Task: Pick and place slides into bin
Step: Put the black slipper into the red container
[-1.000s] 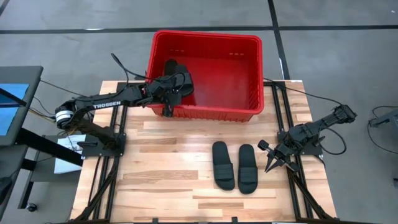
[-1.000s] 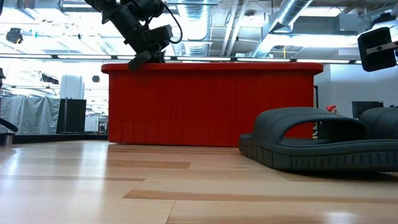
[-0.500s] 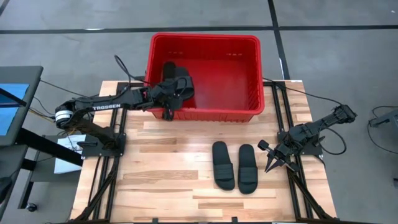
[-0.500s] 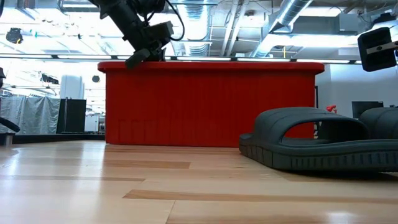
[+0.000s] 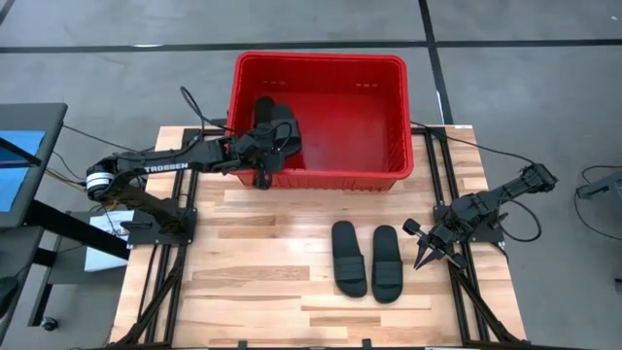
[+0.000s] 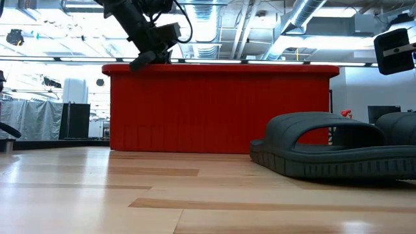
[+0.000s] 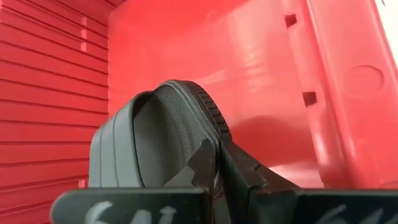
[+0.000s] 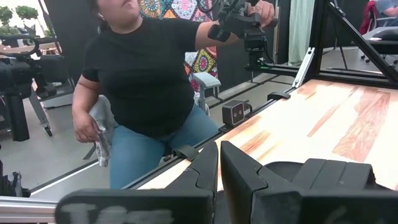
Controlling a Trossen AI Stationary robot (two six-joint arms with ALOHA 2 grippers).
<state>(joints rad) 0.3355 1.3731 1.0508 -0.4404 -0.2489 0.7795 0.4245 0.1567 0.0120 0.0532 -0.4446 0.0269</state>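
Black slide (image 7: 155, 134) clamped in left claw (image 7: 219, 163) inside bin (image 5: 389, 92).

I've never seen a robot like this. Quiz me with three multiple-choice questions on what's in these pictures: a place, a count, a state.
1. Where is the left hand?
A. inside the red bin
B. over the bare table
C. beside the pair of slides

2. How many slides lie on the table?
A. one
B. two
C. four

3. What is the left hand doing?
A. gripping a slide
B. hanging open and empty
C. pressing on the table

Answers: 1 A, the high view shows it inside the bin wall. 2 B, a pair lies near the right hand. 3 A, its fingers pinch the edge of the slide's sole.
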